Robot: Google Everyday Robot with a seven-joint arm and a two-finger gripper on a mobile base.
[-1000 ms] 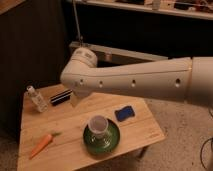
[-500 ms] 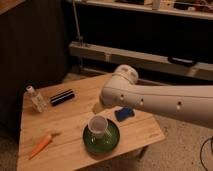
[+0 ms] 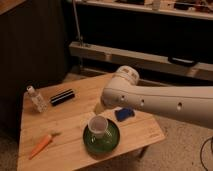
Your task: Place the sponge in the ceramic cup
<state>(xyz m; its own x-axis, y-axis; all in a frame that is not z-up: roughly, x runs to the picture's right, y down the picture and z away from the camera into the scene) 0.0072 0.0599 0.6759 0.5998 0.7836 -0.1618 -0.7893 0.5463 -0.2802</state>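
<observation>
The blue sponge (image 3: 124, 114) lies on the wooden table (image 3: 65, 120), right of centre, partly under my white arm (image 3: 150, 100). The pale ceramic cup (image 3: 97, 125) stands upright on a dark green plate (image 3: 112, 142) near the front edge, just left of the sponge. The arm reaches in from the right and its rounded end (image 3: 121, 86) hangs above the table, behind the cup and beside the sponge. My gripper is partly hidden behind that end. It is open and holds nothing.
A black rectangular bar (image 3: 62, 97) and a clear plastic bottle (image 3: 36, 99) sit at the table's back left. An orange carrot (image 3: 41, 144) lies at the front left. A dark cabinet stands to the left, and a metal rail runs behind the table.
The arm's end has swung from the back left, near the black bar, rightward and a little lower, to above the sponge and cup. Nothing on the table has moved.
</observation>
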